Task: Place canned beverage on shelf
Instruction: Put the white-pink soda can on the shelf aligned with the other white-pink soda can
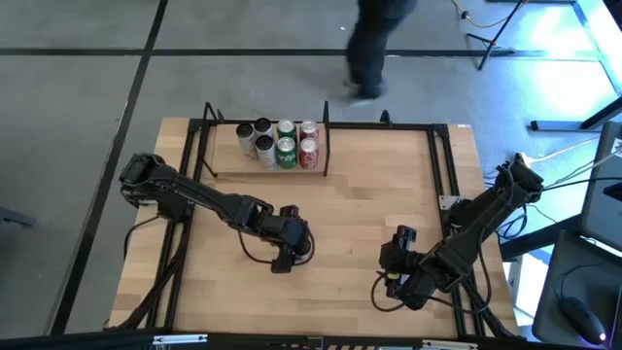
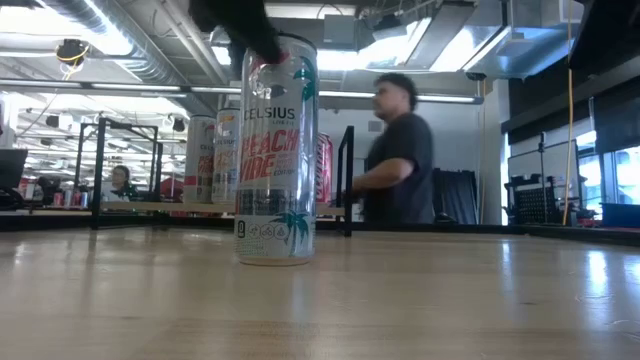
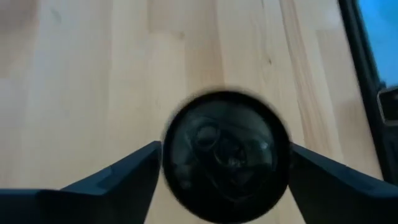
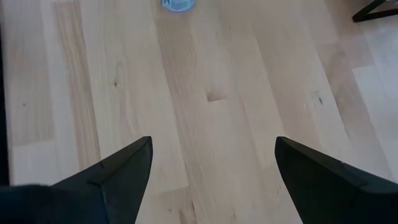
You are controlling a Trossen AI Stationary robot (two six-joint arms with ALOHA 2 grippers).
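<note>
A tall white canned beverage (image 2: 275, 150) stands upright on its base on the wooden table, near its middle. My left gripper (image 1: 289, 255) hangs over it, slanting down. In the left wrist view its two fingers stand on either side of the can's dark round top (image 3: 227, 155), open about as wide as the can. The shelf (image 1: 224, 167), a low plank in a black frame at the far left, holds several cans (image 1: 277, 144). My right gripper (image 4: 213, 149) waits open over bare wood at the near right, nothing between its fingers. My left gripper comes at the can's top end (image 3: 186, 155) from above, slanting down, one fingertip (image 3: 149, 158) on each side of the rim. No gap shows at either side, and I cannot tell whether the fingertips touch the can. The can stands upright on the table.
Black metal rails (image 1: 442, 160) run along the table's far and right edges. A person (image 1: 374, 49) walks behind the far edge, also seen beyond the table (image 2: 400, 150). Bare wood (image 1: 369, 204) lies between the can and the shelf.
</note>
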